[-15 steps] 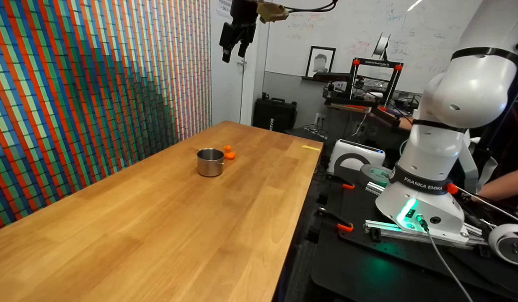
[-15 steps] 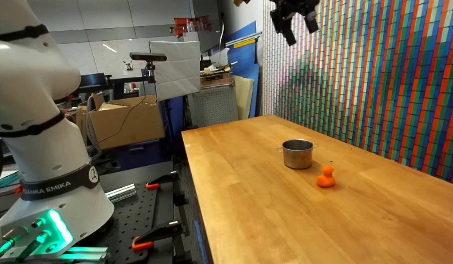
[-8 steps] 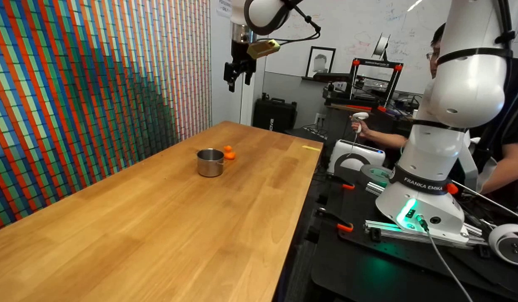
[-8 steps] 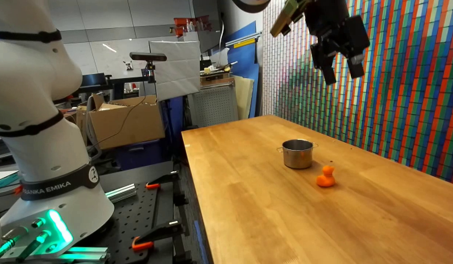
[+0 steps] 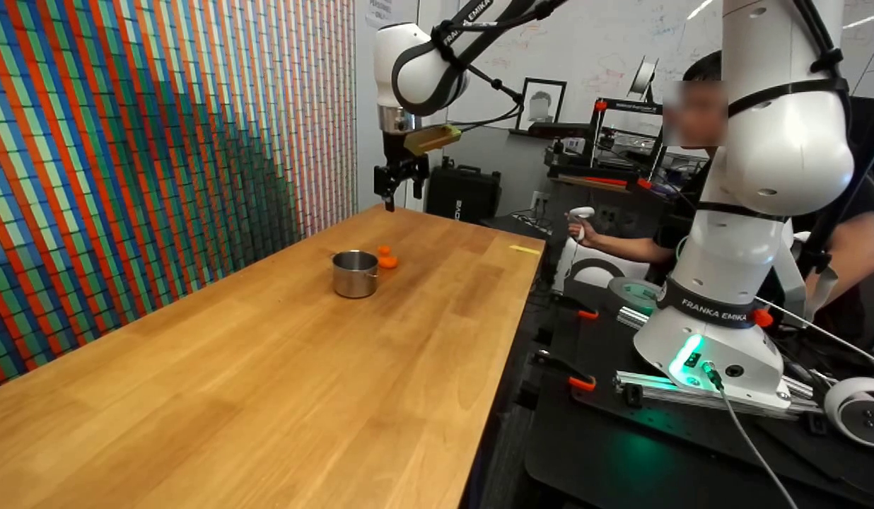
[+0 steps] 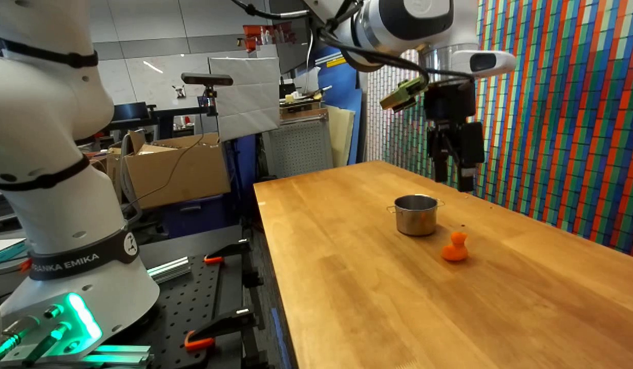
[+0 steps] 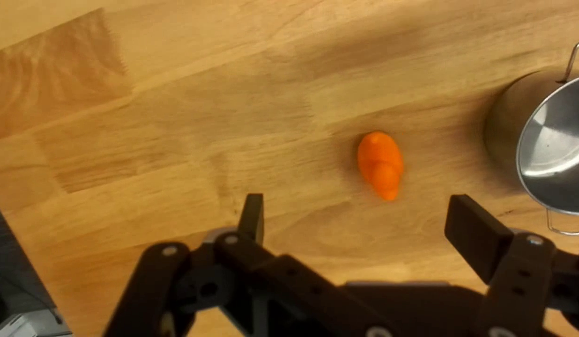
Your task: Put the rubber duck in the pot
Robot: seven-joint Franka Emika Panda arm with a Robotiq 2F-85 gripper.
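Robotiq gripper [image 7: 357,217] has come down since the earlier frame; jaws spread wide, above the wooden table [image 6: 347,297]. Orange rubber duck [image 7: 381,164] stands on the table; two-handled metal pot [image 6: 416,220] upright near it, the two apart.

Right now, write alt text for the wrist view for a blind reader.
An orange rubber duck sits on a wooden table, seen from above. The open pincer spans the bottom; a metal pot is cut off at the right edge.

Wooden table [image 6: 347,297]: metal pot [image 6: 417,219] upright, orange rubber duck [image 6: 455,251] just beside, apart; yellow strip [image 5: 525,249] near edge.
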